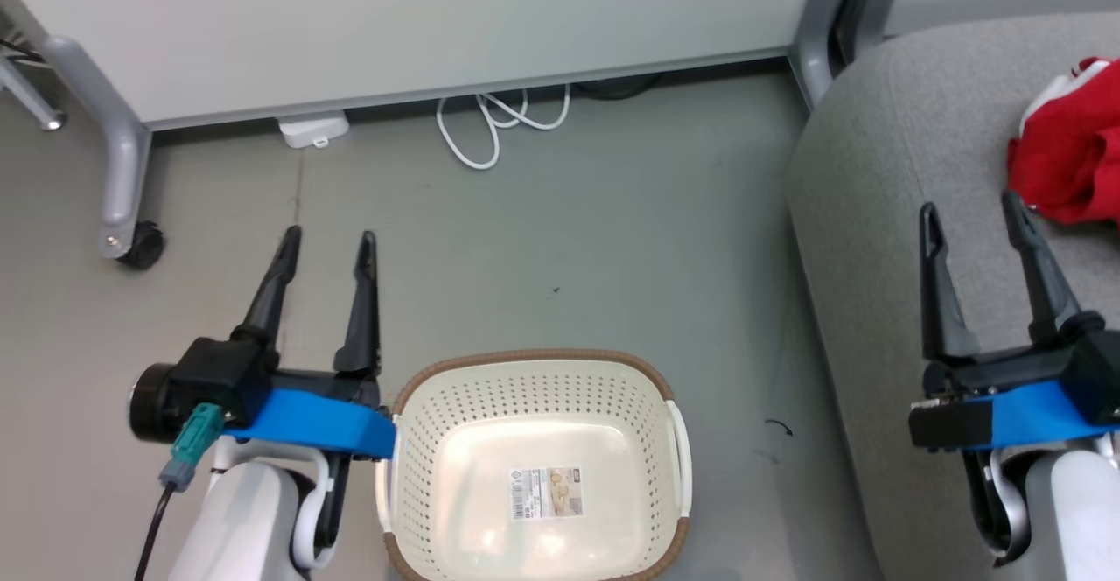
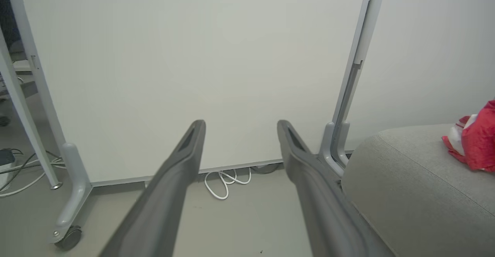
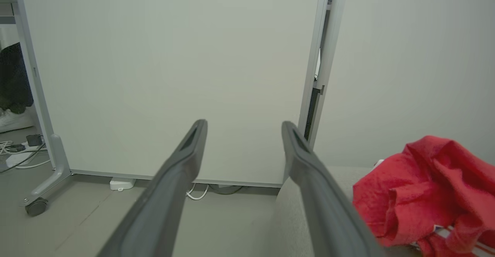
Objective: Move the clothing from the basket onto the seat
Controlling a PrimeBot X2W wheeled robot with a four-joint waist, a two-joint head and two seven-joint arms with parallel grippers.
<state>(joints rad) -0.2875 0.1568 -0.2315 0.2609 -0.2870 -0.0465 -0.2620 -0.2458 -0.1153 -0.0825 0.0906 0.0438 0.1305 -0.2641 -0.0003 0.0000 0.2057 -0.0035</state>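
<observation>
Clothing (image 1: 1072, 148) crumpled, cut off at frame edge

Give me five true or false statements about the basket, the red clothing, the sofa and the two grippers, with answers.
1. The basket holds red clothing. False: only a label lies in it.
2. The red clothing lies on the grey sofa. True.
3. The left gripper is shut. False: its jaws are open, holding nothing.
4. The right gripper is open over the grey sofa. True.
5. The basket stands on the grey sofa. False: it stands on the floor.
</observation>
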